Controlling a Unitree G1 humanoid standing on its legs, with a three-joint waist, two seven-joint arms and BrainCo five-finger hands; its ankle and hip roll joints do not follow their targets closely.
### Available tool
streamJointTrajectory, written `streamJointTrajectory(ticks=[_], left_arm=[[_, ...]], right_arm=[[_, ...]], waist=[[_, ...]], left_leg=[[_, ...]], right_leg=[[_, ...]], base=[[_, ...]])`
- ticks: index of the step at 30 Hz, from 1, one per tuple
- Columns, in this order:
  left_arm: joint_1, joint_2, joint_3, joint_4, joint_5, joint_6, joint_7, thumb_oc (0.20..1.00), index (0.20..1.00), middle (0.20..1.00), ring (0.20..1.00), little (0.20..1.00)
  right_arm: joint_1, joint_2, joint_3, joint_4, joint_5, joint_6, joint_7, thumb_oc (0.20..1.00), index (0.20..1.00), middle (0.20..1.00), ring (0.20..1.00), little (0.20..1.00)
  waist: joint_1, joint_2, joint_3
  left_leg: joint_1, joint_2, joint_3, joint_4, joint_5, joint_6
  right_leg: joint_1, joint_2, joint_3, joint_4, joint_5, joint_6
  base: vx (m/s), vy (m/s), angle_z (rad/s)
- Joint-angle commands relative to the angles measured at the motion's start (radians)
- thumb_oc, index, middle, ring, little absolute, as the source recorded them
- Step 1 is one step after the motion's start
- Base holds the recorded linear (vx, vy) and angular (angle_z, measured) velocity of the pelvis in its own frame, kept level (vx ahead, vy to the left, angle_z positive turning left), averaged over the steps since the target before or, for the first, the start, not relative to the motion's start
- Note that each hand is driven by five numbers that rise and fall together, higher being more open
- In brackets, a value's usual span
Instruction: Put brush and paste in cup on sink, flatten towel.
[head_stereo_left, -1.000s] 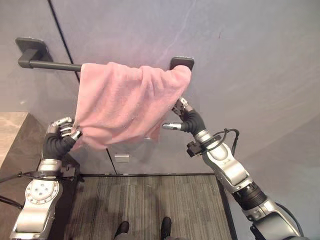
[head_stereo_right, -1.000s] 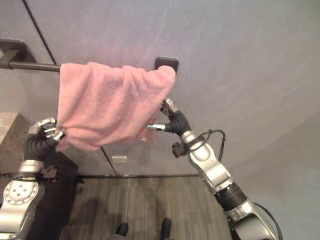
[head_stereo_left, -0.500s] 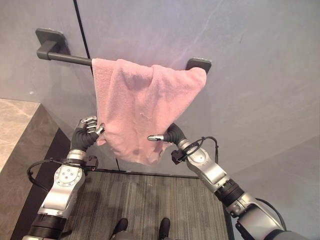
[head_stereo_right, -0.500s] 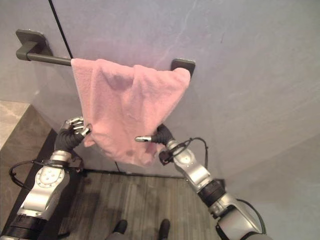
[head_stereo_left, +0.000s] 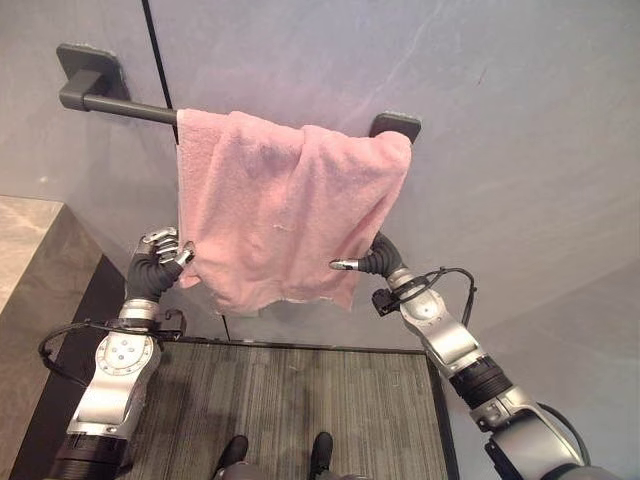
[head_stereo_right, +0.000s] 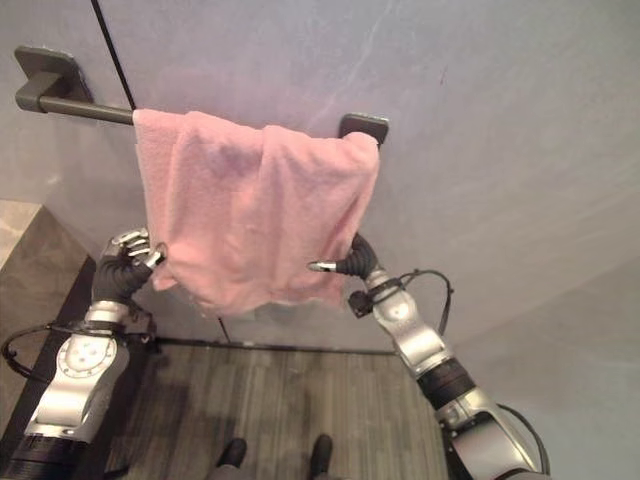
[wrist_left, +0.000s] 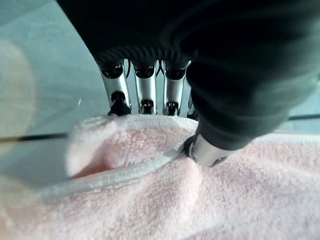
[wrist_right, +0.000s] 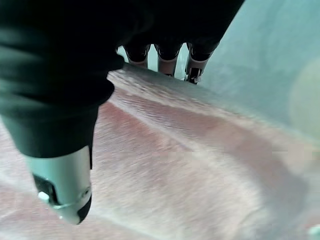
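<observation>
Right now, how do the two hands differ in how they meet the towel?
The left hand pinches the towel's lower left edge with curled fingers and thumb. The right hand is at the lower right edge, its fingers behind the cloth and its thumb pointing straight across the front. Both are at about the same height under the bar.

- A pink towel (head_stereo_left: 285, 205) hangs bunched over the dark towel bar (head_stereo_left: 120, 107) on the grey wall (head_stereo_left: 520, 150), crowded toward the bar's right bracket (head_stereo_left: 396, 124).
- My left hand (head_stereo_left: 160, 262) has its fingers curled onto the towel's lower left edge.
- My right hand (head_stereo_left: 368, 264) is at the towel's lower right edge, thumb out in front of the cloth, fingers hidden behind it.
- Below, striped grey floor (head_stereo_left: 300, 400); a stone counter (head_stereo_left: 25, 250) sits on my left.
</observation>
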Motion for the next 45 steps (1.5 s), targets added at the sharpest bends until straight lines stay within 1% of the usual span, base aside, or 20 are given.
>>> streamJointTrajectory(ticks=[1, 3, 10, 11, 12, 13, 14, 15, 20, 23, 24, 27, 28, 29, 32, 35, 37, 40, 42, 45], left_arm=[[0.053, 0.024, 0.003, 0.015, -0.001, 0.011, 0.01, 0.2, 0.2, 0.2, 0.2, 0.2], [0.054, 0.028, -0.004, 0.015, -0.002, 0.01, 0.007, 0.2, 0.2, 0.2, 0.2, 0.2], [0.046, 0.046, -0.016, 0.011, -0.019, 0.008, 0.002, 0.2, 0.2, 0.2, 0.2, 0.2], [0.038, 0.05, -0.021, 0.014, -0.025, 0.004, 0.001, 0.2, 0.2, 0.2, 0.2, 0.2], [0.038, 0.05, -0.021, 0.014, -0.026, 0.004, 0.001, 0.2, 0.2, 0.2, 0.2, 0.2], [0.032, 0.053, -0.024, 0.016, -0.029, 0.001, 0.004, 0.2, 0.2, 0.2, 0.2, 0.2], [0.032, 0.053, -0.024, 0.016, -0.029, 0.001, 0.004, 0.2, 0.2, 0.2, 0.2, 0.2], [0.03, 0.052, -0.023, 0.017, -0.032, -0.001, 0.008, 0.2, 0.2, 0.2, 0.2, 0.2], [0.039, 0.049, -0.005, 0.01, -0.029, -0.004, 0.014, 0.2, 0.2, 0.2, 0.2, 0.2], [0.061, 0.053, 0.04, -0.027, -0.021, -0.009, 0.017, 0.2, 0.2, 0.2, 0.2, 0.2], [0.08, 0.06, 0.079, -0.07, -0.01, -0.015, 0.021, 0.2, 0.2, 0.2, 0.2, 0.2], [0.104, 0.063, 0.131, -0.131, -0.008, -0.033, 0.029, 0.2, 0.2, 0.2, 0.2, 0.2], [0.107, 0.062, 0.133, -0.135, -0.008, -0.032, 0.029, 0.2, 0.2, 0.2, 0.2, 0.2], [0.121, 0.057, 0.16, -0.173, -0.011, -0.042, 0.033, 0.2, 0.2, 0.2, 0.2, 0.2], [0.138, 0.042, 0.183, -0.209, -0.018, -0.056, 0.035, 0.2, 0.2, 0.2, 0.2, 0.2], [0.147, 0.034, 0.185, -0.225, -0.013, -0.057, 0.038, 0.2, 0.2, 0.2, 0.2, 0.2], [0.149, 0.021, 0.166, -0.193, -0.018, -0.053, 0.042, 0.2, 0.2, 0.2, 0.2, 0.2], [0.143, 0.014, 0.149, -0.162, -0.025, -0.045, 0.046, 0.2, 0.2, 0.2, 0.2, 0.2], [0.129, 0.016, 0.13, -0.146, -0.023, -0.041, 0.049, 0.2, 0.2, 0.2, 0.2, 0.2], [0.117, 0.013, 0.123, -0.149, -0.046, -0.047, 0.044, 0.2, 0.2, 0.2, 0.2, 0.2]], right_arm=[[-0.091, -0.021, -0.027, 0.021, 0.015, -0.01, -0.02, 1.0, 1.0, 1.0, 1.0, 1.0], [-0.106, -0.002, -0.011, 0.061, 0.069, -0.015, -0.017, 1.0, 1.0, 1.0, 1.0, 1.0], [-0.214, 0.019, 0.034, 0.148, 0.101, -0.02, -0.021, 1.0, 1.0, 1.0, 1.0, 1.0], [-0.25, 0.021, 0.042, 0.157, 0.102, -0.024, -0.026, 0.875, 0.875, 0.875, 0.875, 0.875], [-0.25, 0.021, 0.042, 0.157, 0.102, -0.024, -0.026, 0.711, 0.711, 0.711, 0.711, 0.711], [-0.269, 0.025, 0.045, 0.142, 0.119, -0.032, -0.027, 0.3, 0.3, 0.3, 0.3, 0.3], [-0.269, 0.024, 0.045, 0.142, 0.119, -0.031, -0.027, 0.2, 0.2, 0.2, 0.2, 0.2], [-0.271, 0.033, 0.044, 0.121, 0.134, -0.044, -0.028, 0.2, 0.2, 0.2, 0.2, 0.2], [-0.244, 0.039, 0.036, 0.027, 0.162, -0.063, -0.018, 0.2, 0.2, 0.2, 0.2, 0.2], [-0.206, 0.024, 0.003, -0.081, 0.17, -0.077, -0.003, 0.2, 0.2, 0.2, 0.2, 0.2], [-0.183, 0.009, -0.021, -0.166, 0.176, -0.091, 0.01, 0.2, 0.2, 0.2, 0.2, 0.2], [-0.153, -0.011, -0.048, -0.277, 0.181, -0.11, 0.027, 0.2, 0.2, 0.2, 0.2, 0.2], [-0.15, -0.011, -0.049, -0.28, 0.181, -0.108, 0.028, 0.2, 0.2, 0.2, 0.2, 0.2], [-0.132, -0.03, -0.064, -0.356, 0.185, -0.116, 0.043, 0.2, 0.2, 0.2, 0.2, 0.2], [-0.116, -0.036, -0.067, -0.409, 0.201, -0.127, 0.063, 0.2, 0.2, 0.2, 0.2, 0.2], [-0.121, -0.035, -0.044, -0.409, 0.204, -0.121, 0.074, 0.2, 0.2, 0.2, 0.2, 0.2], [-0.142, -0.018, 0.004, -0.334, 0.214, -0.1, 0.074, 0.2, 0.2, 0.2, 0.2, 0.2], [-0.173, -0.003, 0.042, -0.275, 0.211, -0.079, 0.067, 0.2, 0.2, 0.2, 0.2, 0.2], [-0.19, 0.023, 0.075, -0.218, 0.222, -0.07, 0.064, 0.2, 0.2, 0.2, 0.2, 0.2], [-0.214, 0.023, 0.085, -0.221, 0.209, -0.067, 0.061, 0.2, 0.2, 0.2, 0.2, 0.2]], waist=[[0.012, 0.003, -0.022], [0.017, 0.002, -0.02], [0.034, -0.003, -0.011], [0.04, -0.005, -0.009], [0.04, -0.005, -0.009], [0.043, -0.006, -0.008], [0.044, -0.006, -0.008], [0.046, -0.007, -0.009], [0.051, -0.01, -0.014], [0.051, -0.009, -0.024], [0.05, -0.009, -0.029], [0.05, -0.009, -0.034], [0.05, -0.009, -0.035], [0.048, -0.012, -0.038], [0.051, -0.018, -0.038], [0.053, -0.02, -0.036], [0.062, -0.024, -0.026], [0.07, -0.022, -0.02], [0.075, -0.019, -0.015], [0.075, -0.016, -0.012]], left_leg=[[0.006, -0.007, -0.006, -0.047, 0.019, 0.081], [0.006, -0.007, -0.007, -0.047, 0.02, 0.081], [-0.004, -0.009, -0.011, -0.047, 0.023, 0.083], [-0.006, -0.01, -0.01, -0.047, 0.023, 0.083], [-0.006, -0.01, -0.01, -0.047, 0.023, 0.083], [-0.005, -0.01, -0.009, -0.045, 0.022, 0.084], [-0.005, -0.01, -0.009, -0.045, 0.022, 0.084], [-0.001, -0.013, -0.006, -0.043, 0.019, 0.085], [0.015, -0.014, -0.003, -0.041, 0.01, 0.087], [0.031, -0.013, -0.009, -0.042, 0.003, 0.087], [0.037, -0.013, -0.011, -0.041, 0.0, 0.087], [0.043, -0.011, -0.015, -0.042, -0.002, 0.087], [0.043, -0.011, -0.015, -0.042, -0.002, 0.087], [0.042, -0.012, -0.015, -0.044, -0.002, 0.087], [0.036, -0.014, -0.015, -0.046, 0.0, 0.088], [0.029, -0.017, -0.015, -0.047, 0.003, 0.089], [0.014, -0.024, -0.015, -0.047, 0.011, 0.09], [0.002, -0.028, -0.01, -0.046, 0.016, 0.093], [-0.002, -0.03, -0.009, -0.046, 0.019, 0.094], [-0.003, -0.031, -0.003, -0.045, 0.02, 0.094]], right_leg=[[0.069, -0.079, -0.024, 0.007, -0.084, 0.076], [0.07, -0.079, -0.026, 0.007, -0.084, 0.076], [0.064, -0.08, -0.026, 0.007, -0.083, 0.077], [0.062, -0.081, -0.025, 0.007, -0.083, 0.076], [0.062, -0.081, -0.025, 0.007, -0.083, 0.076], [0.062, -0.08, -0.024, 0.007, -0.083, 0.076], [0.062, -0.08, -0.024, 0.007, -0.083, 0.076], [0.064, -0.079, -0.02, 0.007, -0.085, 0.076], [0.083, -0.079, -0.016, 0.007, -0.086, 0.076], [0.099, -0.08, -0.021, 0.007, -0.091, 0.075], [0.107, -0.08, -0.023, 0.009, -0.095, 0.074], [0.112, -0.082, -0.029, 0.009, -0.098, 0.073], [0.113, -0.082, -0.029, 0.009, -0.098, 0.073], [0.112, -0.083, -0.03, 0.009, -0.099, 0.073], [0.107, -0.087, -0.031, 0.007, -0.098, 0.074], [0.099, -0.089, -0.029, 0.007, -0.094, 0.073], [0.086, -0.095, -0.029, 0.007, -0.086, 0.073], [0.075, -0.098, -0.025, 0.007, -0.079, 0.074], [0.069, -0.1, -0.023, 0.007, -0.077, 0.074], [0.065, -0.101, -0.018, 0.007, -0.075, 0.074]], base=[[0.0, 0.0, 0.0], [0.0, 0.0, 0.0], [0.0, 0.0, 0.0], [0.0, 0.0, 0.0], [0.0, 0.0, 0.0], [0.0, 0.0, 0.0], [0.0, 0.0, 0.0], [0.0, 0.0, 0.0], [0.01, -0.001, -0.01], [0.02, 0.003, 0.0], [0.01, 0.012, 0.07], [0.0, 0.008, 0.04], [-0.02, 0.011, 0.04], [-0.02, 0.01, 0.06], [-0.03, 0.012, 0.09], [-0.05, 0.012, 0.02], [-0.08, 0.011, 0.0], [-0.05, 0.009, 0.0], [-0.03, 0.012, -0.02], [-0.01, 0.008, -0.03]])
